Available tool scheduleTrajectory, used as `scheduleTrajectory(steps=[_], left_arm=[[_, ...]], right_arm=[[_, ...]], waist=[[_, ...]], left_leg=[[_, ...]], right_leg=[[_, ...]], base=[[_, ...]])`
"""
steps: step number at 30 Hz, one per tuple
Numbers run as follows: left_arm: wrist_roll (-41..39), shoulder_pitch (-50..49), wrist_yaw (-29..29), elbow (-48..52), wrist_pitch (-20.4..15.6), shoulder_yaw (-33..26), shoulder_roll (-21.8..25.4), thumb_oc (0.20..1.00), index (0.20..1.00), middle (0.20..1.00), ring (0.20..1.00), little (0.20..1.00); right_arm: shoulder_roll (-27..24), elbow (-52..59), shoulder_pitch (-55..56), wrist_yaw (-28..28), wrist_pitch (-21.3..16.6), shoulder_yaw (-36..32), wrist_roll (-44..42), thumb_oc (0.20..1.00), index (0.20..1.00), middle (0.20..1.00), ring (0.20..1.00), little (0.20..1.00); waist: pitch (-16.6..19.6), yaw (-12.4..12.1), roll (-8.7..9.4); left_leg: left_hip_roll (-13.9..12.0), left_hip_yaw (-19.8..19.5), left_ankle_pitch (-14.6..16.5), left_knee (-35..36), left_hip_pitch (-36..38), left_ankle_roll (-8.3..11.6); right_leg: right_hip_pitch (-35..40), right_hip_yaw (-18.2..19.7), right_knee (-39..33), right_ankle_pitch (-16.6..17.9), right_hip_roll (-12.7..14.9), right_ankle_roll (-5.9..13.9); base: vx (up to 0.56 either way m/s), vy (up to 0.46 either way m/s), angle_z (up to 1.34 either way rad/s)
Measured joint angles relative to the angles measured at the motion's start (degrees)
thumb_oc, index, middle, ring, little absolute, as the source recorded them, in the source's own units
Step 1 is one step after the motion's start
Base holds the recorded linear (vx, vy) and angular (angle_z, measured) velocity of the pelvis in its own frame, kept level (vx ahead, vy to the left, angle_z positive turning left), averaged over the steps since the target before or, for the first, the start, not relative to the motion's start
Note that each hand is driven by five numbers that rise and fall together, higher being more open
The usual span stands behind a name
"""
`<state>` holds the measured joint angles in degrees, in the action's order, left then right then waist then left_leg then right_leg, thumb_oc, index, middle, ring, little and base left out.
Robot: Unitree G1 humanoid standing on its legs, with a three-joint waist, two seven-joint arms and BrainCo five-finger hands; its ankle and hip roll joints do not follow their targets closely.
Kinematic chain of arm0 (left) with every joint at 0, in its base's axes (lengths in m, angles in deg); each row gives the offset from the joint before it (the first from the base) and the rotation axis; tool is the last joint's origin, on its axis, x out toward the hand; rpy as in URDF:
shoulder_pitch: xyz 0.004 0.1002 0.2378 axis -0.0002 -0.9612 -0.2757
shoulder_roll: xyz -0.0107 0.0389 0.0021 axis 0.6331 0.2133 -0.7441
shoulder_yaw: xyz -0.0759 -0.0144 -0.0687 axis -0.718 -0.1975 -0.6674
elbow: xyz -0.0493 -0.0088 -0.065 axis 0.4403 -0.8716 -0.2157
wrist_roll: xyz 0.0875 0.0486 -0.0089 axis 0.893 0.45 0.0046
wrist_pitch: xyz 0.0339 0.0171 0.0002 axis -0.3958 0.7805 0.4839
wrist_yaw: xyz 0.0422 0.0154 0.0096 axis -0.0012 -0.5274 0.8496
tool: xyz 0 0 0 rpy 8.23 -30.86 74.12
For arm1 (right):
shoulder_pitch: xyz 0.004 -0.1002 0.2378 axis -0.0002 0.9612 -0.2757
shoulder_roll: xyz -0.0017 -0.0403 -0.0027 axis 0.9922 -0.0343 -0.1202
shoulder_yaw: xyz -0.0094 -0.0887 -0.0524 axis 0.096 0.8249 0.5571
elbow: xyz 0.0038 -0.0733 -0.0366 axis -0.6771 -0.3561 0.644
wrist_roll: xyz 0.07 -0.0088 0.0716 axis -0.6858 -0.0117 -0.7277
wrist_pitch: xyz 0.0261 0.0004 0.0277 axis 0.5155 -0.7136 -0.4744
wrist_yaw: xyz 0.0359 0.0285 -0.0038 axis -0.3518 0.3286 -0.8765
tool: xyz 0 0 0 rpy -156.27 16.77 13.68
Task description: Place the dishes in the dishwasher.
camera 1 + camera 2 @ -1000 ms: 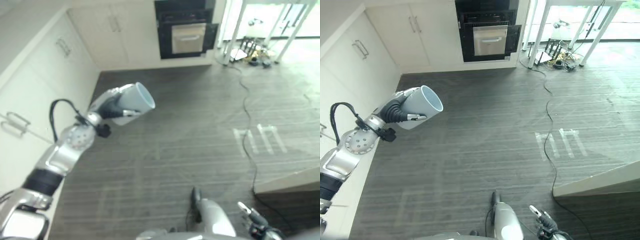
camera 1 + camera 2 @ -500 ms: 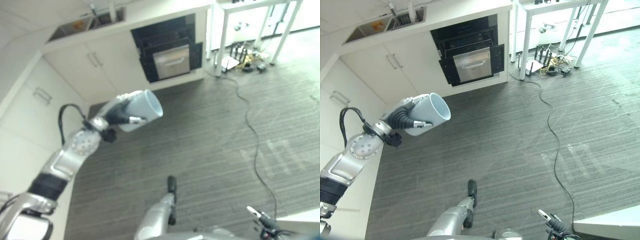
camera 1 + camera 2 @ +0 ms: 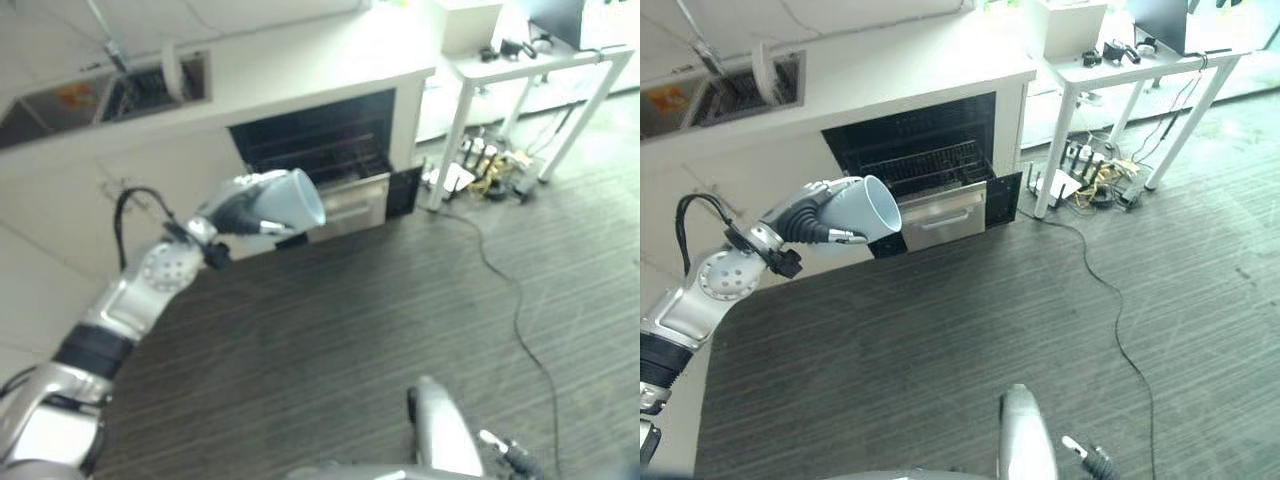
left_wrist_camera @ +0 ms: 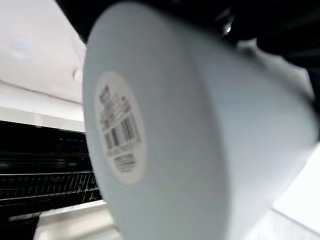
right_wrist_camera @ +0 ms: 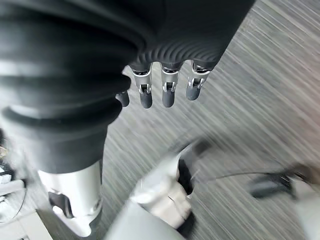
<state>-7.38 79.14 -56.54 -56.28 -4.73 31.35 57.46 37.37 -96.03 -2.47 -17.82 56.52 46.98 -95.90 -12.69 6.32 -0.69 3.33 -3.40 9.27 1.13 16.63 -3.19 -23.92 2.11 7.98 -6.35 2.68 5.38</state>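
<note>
My left hand [image 3: 232, 213] is raised at chest height, shut on a pale blue cup [image 3: 287, 199] that lies on its side with the mouth turned to the right. The left wrist view shows the cup's [image 4: 175, 140] labelled base close up. Beyond it stands the dishwasher [image 3: 920, 158], open under the white counter, its dark wire rack [image 4: 45, 180] showing and a silver front panel [image 3: 945, 215] below. The cup is in the air, still short of the opening. My right hand [image 5: 164, 89] hangs over the dark floor with relaxed fingers and holds nothing.
A sink [image 3: 140, 85] with a tap is set in the counter [image 3: 890, 60] above and left of the dishwasher. A white table [image 3: 540, 62] stands at the right, with devices and cables [image 3: 488, 160] under it. A black cable [image 3: 512, 290] runs across the dark plank floor.
The whole picture has shifted: the camera has turned towards the counter, and the dishwasher now sits larger and closer. The cup stays in my left hand, now in front of the opening.
</note>
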Motion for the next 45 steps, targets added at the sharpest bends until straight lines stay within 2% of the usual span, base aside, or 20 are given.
scheduleTrajectory(steps=[1, 2, 4, 5, 8, 9, 11, 12, 14, 15, 18, 20, 22, 23, 27, 32, 35, 38, 42, 45], left_arm=[[0.02, -0.05, -0.06, -0.13, 0.36, 1.61, 0.86, 0.2, 0.2, 0.2, 0.2, 0.2], [-0.08, -1.61, 0.14, -0.15, 0.62, 1.62, 1.55, 0.2, 0.2, 0.2, 0.2, 0.2], [-0.06, -3.54, 0.15, -0.05, 0.78, 1.58, 2.5, 0.2, 0.2, 0.2, 0.2, 0.2], [-0.06, -4.53, 0.16, 0.9, 0.93, 1.45, 1.56, 0.2, 0.2, 0.2, 0.2, 0.2], [-0.1, -4.46, 0.68, 5.78, 0.87, 1.24, 2.41, 0.2, 0.2, 0.2, 0.2, 0.2], [-0.1, -4.24, 0.85, 6.83, 0.96, 1.21, 2.97, 0.2, 0.2, 0.2, 0.2, 0.2], [-0.17, -3.91, 1.05, 7.19, 1.19, 1.38, 3.02, 0.2, 0.2, 0.2, 0.2, 0.2], [-0.23, -2.76, 1.03, 7.13, 1.6, 1.06, 2.97, 0.2, 0.2, 0.2, 0.2, 0.2], [-0.23, -2.08, 0.83, 6.98, 1.86, 1.55, 2.7, 0.2, 0.2, 0.2, 0.2, 0.2], [-0.3, -2.0, 0.86, 6.99, 1.6, 1.01, 3.33, 0.2, 0.2, 0.2, 0.2, 0.2], [-0.68, -1.62, 1.06, 6.89, 1.16, 0.89, 2.56, 0.2, 0.2, 0.2, 0.2, 0.2], [-0.49, -1.53, 1.04, 6.92, 1.0, 0.94, 0.09, 0.2, 0.2, 0.2, 0.2, 0.2], [0.05, -1.48, 0.96, 7.68, 0.95, 1.24, -2.05, 0.2, 0.2, 0.2, 0.2, 0.2], [0.18, -1.46, 0.94, 8.24, 0.9, 1.31, -3.25, 0.2, 0.2, 0.2, 0.2, 0.2], [1.11, -1.55, 0.99, 8.13, 2.01, 1.21, -2.83, 0.2, 0.2, 0.2, 0.2, 0.2], [-0.4, -3.28, 1.02, 9.78, 2.12, 0.92, 0.2, 0.2, 0.2, 0.2, 0.2, 0.2], [-11.11, -9.44, 1.04, 11.05, 1.33, -1.28, -7.59, 0.2, 0.2, 0.2, 0.2, 0.2], [-18.21, -14.78, 3.65, 6.7, 1.06, -2.64, -17.14, 0.2, 0.2, 0.2, 0.2, 0.2], [-26.39, -20.02, 14.03, -1.2, -2.88, -3.91, -31.17, 0.2, 0.2, 0.2, 0.2, 0.2], [-22.41, -20.98, 23.77, -2.86, -7.29, -3.89, -34.73, 0.2, 0.2, 0.2, 0.2, 0.2]], right_arm=[[-0.12, -2.44, 0.37, 0.21, 0.28, -0.11, 0.05, 1.0, 1.0, 1.0, 1.0, 1.0], [-0.89, -3.8, 0.71, 0.32, 0.31, -0.24, 0.13, 1.0, 1.0, 1.0, 1.0, 1.0], [-1.73, -3.6, 0.06, 0.42, 0.28, -0.11, 0.16, 1.0, 1.0, 1.0, 1.0, 1.0], [-1.58, -2.89, -1.2, 0.41, 0.5, 0.11, 0.1, 1.0, 1.0, 1.0, 1.0, 1.0], [-1.37, -1.58, -1.86, 1.13, 0.45, 0.05, -0.4, 1.0, 1.0, 1.0, 1.0, 1.0], [-1.96, -0.8, -1.82, 1.63, 0.45, 0.08, -0.82, 1.0, 1.0, 1.0, 1.0, 1.0], [-2.32, -0.86, -1.88, 2.17, 0.41, 0.0, -1.51, 1.0, 1.0, 1.0, 1.0, 1.0], [-1.81, -1.68, -2.86, 2.63, 0.4, -0.15, -2.04, 1.0, 1.0, 1.0, 1.0, 1.0], [-2.12, -3.41, -2.79, 3.25, -0.09, -0.57, -3.01, 1.0, 1.0, 1.0, 1.0, 1.0], [-3.04, -3.68, -2.8, 3.42, -0.25, -1.35, -3.34, 1.0, 1.0, 1.0, 1.0, 1.0], [-4.18, -1.93, -2.96, 3.42, -1.0, -2.77, -4.34, 1.0, 1.0, 1.0, 1.0, 1.0], [-4.29, -1.31, -2.45, 3.13, -1.34, -2.87, -4.42, 1.0, 1.0, 1.0, 1.0, 1.0], [-4.49, -1.02, -1.49, 2.49, -1.34, -2.82, -4.75, 1.0, 1.0, 1.0, 1.0, 1.0], [-5.17, -1.0, -0.62, 1.95, -1.42, -2.97, -5.56, 1.0, 1.0, 1.0, 1.0, 1.0], [0.72, -0.6, 0.37, 0.92, -1.42, -3.4, -6.84, 1.0, 1.0, 1.0, 1.0, 1.0], [3.59, 18.51, 3.0, -2.35, -6.18, -3.53, -13.9, 1.0, 1.0, 1.0, 1.0, 1.0], [3.22, 43.73, 8.56, -3.23, -11.12, -4.79, -14.15, 1.0, 1.0, 1.0, 1.0, 1.0], [3.18, 55.56, 10.53, -2.8, -15.94, -4.88, -12.36, 1.0, 1.0, 1.0, 1.0, 1.0], [1.92, 61.72, 14.28, -2.21, -18.27, -5.78, -12.17, 1.0, 1.0, 1.0, 1.0, 1.0], [-0.54, 71.53, 12.87, -1.5, -19.75, -5.6, -12.07, 1.0, 1.0, 1.0, 1.0, 1.0]], waist=[[0.14, 0.02, 2.03], [0.0, -0.55, 1.82], [0.06, -2.05, -0.31], [0.28, -2.38, -1.8], [-0.11, -3.49, -1.25], [-0.28, -3.3, -2.74], [-0.54, -2.88, -2.84], [-1.68, -3.27, -1.88], [-2.3, -3.66, 0.59], [-2.14, -3.94, -0.05], [-2.23, -2.15, -1.36], [-1.93, -0.82, -2.6], [-1.48, 0.81, -4.42], [-0.74, 1.39, -7.37], [0.21, 0.95, -4.11], [1.39, 1.35, -1.54], [1.54, 3.29, -1.51], [2.41, 5.12, -0.34], [3.23, 7.16, 0.86], [3.31, 7.76, 0.99]], left_leg=[[0.15, -0.83, 0.83, -0.06, 3.12, 1.37], [-0.08, -0.62, 2.29, -1.42, 6.22, 3.81], [-1.24, -1.49, 1.27, -7.18, 6.38, 6.29], [-1.79, -2.39, 3.42, -11.9, 3.07, 6.32], [-2.11, 1.06, 1.5, -0.82, -4.53, 4.54], [-3.66, 1.52, -8.16, 1.94, -7.71, 4.85], [-3.25, 3.02, -7.34, -2.7, -9.37, 4.24], [-2.71, 4.29, -5.23, -12.15, -13.26, 7.49], [-1.64, 7.26, -4.99, -26.09, -20.07, 7.63], [-3.23, 7.48, -4.14, -16.85, -18.26, 6.38], [-9.54, 7.46, -9.05, 2.37, -16.4, 8.89], [-12.92, 11.74, -10.48, 4.24, -16.33, 9.3], [-12.69, 12.99, -11.96, 4.23, -14.22, 8.34], [-11.47, 10.69, -13.51, 4.4, -11.55, 8.06], [-5.12, 10.78, -12.26, 4.21, -10.48, 5.21], [-5.61, 12.35, -12.02, 4.23, -10.48, 4.85], [-7.13, 13.7, -12.11, 4.24, -10.09, 5.27], [-8.44, 16.03, -11.92, 4.27, -9.55, 5.93], [-9.11, 18.56, -11.91, 4.25, -9.48, 6.02], [-9.24, 20.66, -11.92, 4.24, -9.29, 6.0]], right_leg=[[3.08, -2.72, -1.53, 0.59, -0.23, -1.38], [6.38, -3.41, -0.78, 4.47, -1.01, -3.17], [9.1, -3.96, -0.13, 11.75, -1.68, -7.18], [14.21, -1.45, -4.71, 15.45, -2.06, -8.64], [20.11, -2.08, -9.66, 16.46, -0.75, -6.95], [21.07, -3.31, -9.0, 15.28, -2.0, -5.58], [21.57, -4.4, -7.01, 11.96, -1.63, -3.21], [18.92, -6.07, 1.78, 4.95, -1.08, -4.76], [22.15, -4.23, -0.56, 4.87, 0.98, -7.09], [24.74, -4.52, -3.58, 6.22, 0.86, -6.68], [28.34, -4.5, -8.14, 6.9, 0.69, -4.89], [31.1, -5.21, -10.26, 7.19, 1.25, -4.04], [33.13, -5.44, -10.82, 6.17, 1.72, -2.43], [33.74, -4.79, -10.81, 5.24, 1.04, -0.62], [33.24, -6.39, -9.4, 4.66, 7.76, 3.48], [32.92, -6.84, -10.83, 5.37, 7.2, 4.55], [32.24, -5.59, -10.54, 5.8, 5.44, 4.14], [30.69, -3.74, -9.55, 5.94, 4.33, 3.86], [29.21, -3.78, -9.65, 7.05, 4.27, 3.65], [28.36, -2.48, -10.46, 8.53, 4.07, 3.61]], base=[[0.2, -0.213, 0.69], [0.21, -0.26, 0.39], [0.22, -0.32, 0.34], [0.19, -0.282, 0.83], [0.1, -0.182, 0.65], [0.02, -0.125, 0.14], [0.03, -0.133, 0.33], [0.05, -0.045, 0.43], [0.1, 0.145, 0.14], [0.14, 0.238, -0.02], [0.12, 0.262, -0.05], [0.09, 0.258, -0.04], [0.12, 0.205, 0.0], [0.12, 0.155, -0.1], [0.05, 0.042, -0.09], [-0.02, -0.029, -0.2], [-0.03, -0.057, -0.24], [0.0, -0.055, -0.46], [0.0, -0.027, -0.35], [0.0, 0.008, -0.38]])
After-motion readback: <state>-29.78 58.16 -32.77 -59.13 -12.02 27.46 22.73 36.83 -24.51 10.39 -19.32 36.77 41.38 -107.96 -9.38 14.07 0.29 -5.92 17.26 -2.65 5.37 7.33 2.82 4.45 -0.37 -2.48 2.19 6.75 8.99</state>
